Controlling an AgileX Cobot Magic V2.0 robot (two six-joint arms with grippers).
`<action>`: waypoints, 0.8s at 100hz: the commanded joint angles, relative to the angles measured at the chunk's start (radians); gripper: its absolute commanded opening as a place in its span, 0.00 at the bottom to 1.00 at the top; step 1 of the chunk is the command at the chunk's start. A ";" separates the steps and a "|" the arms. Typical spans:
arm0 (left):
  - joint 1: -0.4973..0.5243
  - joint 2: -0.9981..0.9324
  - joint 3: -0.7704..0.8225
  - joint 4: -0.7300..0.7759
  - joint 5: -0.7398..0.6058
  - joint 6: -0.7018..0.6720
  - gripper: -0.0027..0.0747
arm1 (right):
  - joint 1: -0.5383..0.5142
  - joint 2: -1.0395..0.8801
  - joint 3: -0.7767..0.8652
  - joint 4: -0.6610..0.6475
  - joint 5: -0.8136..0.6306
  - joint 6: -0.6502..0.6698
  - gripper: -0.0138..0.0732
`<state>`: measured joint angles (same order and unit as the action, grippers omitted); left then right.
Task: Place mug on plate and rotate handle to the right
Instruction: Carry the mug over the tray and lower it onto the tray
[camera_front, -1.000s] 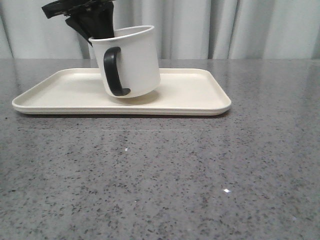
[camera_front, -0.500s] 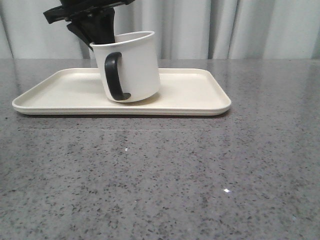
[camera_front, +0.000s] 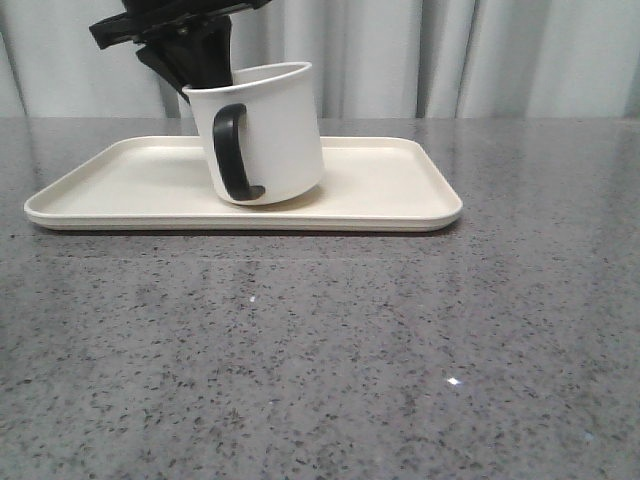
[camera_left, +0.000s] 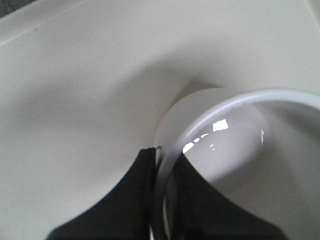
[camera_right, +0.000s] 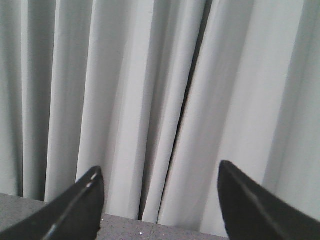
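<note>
White mug (camera_front: 268, 135) tilted on cream plate (camera_front: 400, 190), apparently empty inside, black handle (camera_front: 231, 151) facing camera, left gripper (camera_left: 159, 200) clamping its rim, right gripper (camera_right: 159, 200) spread open before curtain (camera_right: 160, 90).

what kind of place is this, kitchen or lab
Probably a staged test bench, not a kitchen: a bare grey speckled counter, plain pale curtains as backdrop, and only a mug on a plate, held by the left gripper.
</note>
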<state>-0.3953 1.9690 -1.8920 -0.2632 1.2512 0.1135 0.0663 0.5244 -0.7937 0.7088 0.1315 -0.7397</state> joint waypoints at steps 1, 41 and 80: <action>-0.009 -0.044 -0.031 -0.028 0.013 -0.007 0.01 | 0.000 0.009 -0.034 -0.001 -0.059 -0.013 0.72; -0.009 -0.044 -0.031 -0.028 0.013 -0.007 0.01 | 0.000 0.009 -0.034 -0.001 -0.060 -0.013 0.72; -0.009 -0.044 -0.031 -0.028 0.013 -0.010 0.23 | 0.000 0.009 -0.034 -0.001 -0.065 -0.013 0.72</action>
<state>-0.3953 1.9695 -1.8920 -0.2632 1.2495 0.1116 0.0663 0.5244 -0.7937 0.7088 0.1315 -0.7397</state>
